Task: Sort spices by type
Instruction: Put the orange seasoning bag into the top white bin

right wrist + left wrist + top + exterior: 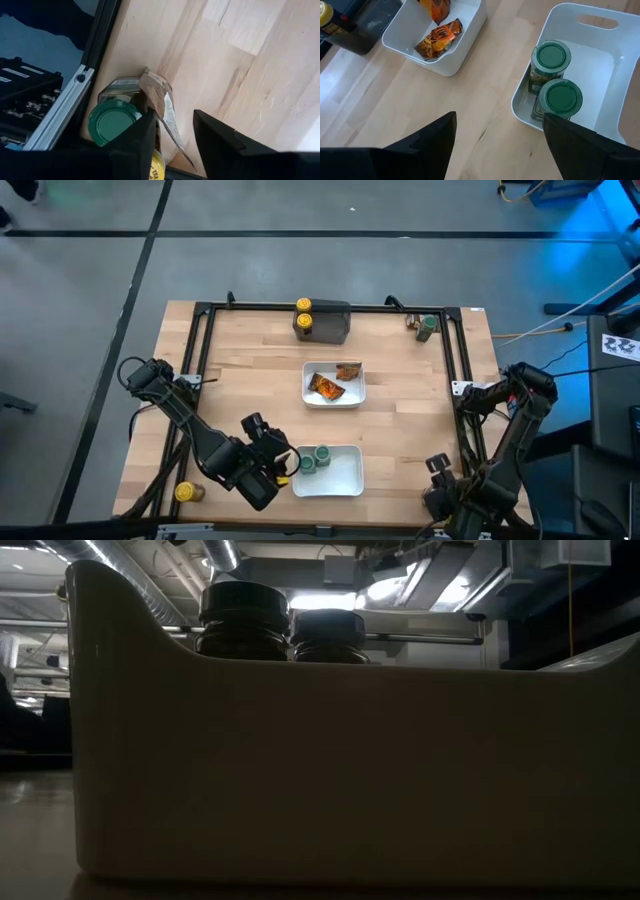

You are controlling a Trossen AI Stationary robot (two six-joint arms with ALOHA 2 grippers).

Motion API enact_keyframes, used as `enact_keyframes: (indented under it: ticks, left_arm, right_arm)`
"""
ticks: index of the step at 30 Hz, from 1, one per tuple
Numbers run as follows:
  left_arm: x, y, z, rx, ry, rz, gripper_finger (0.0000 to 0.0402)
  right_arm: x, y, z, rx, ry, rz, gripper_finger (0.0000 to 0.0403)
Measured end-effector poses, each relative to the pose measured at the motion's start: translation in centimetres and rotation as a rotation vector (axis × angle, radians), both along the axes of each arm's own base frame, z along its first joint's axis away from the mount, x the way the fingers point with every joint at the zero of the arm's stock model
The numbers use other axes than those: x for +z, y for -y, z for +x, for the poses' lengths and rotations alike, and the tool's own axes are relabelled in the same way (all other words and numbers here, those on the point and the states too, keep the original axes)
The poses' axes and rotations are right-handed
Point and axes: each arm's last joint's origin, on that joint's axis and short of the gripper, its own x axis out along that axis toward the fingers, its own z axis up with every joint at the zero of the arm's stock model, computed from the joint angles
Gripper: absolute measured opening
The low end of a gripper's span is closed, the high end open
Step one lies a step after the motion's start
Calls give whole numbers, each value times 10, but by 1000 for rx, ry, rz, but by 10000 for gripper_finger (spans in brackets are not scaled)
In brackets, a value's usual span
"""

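**Sorting spices — two green-lidded jars in the near tray**

Hovering just left of the near white tray [345,476], the left gripper [283,463] has its fingers spread, empty. Two green-lidded jars [551,56] stand touching in that tray's corner; orange sachets [326,386] lie in the middle tray [354,398]. The right gripper [172,132] — fingers apart, seemingly empty — waits at the table's near right edge.

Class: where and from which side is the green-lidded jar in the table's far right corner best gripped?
Probably from above, at the lid of the green-lidded jar: it stands upright, with the frame rail and a sachet flanking it.
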Motion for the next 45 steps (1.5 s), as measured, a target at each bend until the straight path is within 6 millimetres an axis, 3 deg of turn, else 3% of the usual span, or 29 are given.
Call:
enact_keyframes:
  ticks: [8, 20, 26, 32, 37, 45]
  left_arm:
    - [0, 0, 0, -1, 1, -1, 280]
    - [0, 0, 0, -1, 1, -1, 280]
    - [0, 0, 0, -1, 1, -1, 280]
    - [0, 0, 0, -6, -1, 2, 280]
    - [0, 0, 0, -7, -2, 2, 280]
    - [0, 1, 0, -20, 2, 1, 280]
  right_arm:
    - [0, 0, 0, 6, 10, -6, 88]
    - [-19, 4, -3, 10, -45, -22, 78]
    - [-19, 4, -2, 23, -30, -23, 13]
    - [-17, 8, 4, -1, -39, -21, 7]
    - [5, 19, 21, -57, -47, -40, 7]
    - [66, 56, 51, -83, 74, -181, 3]
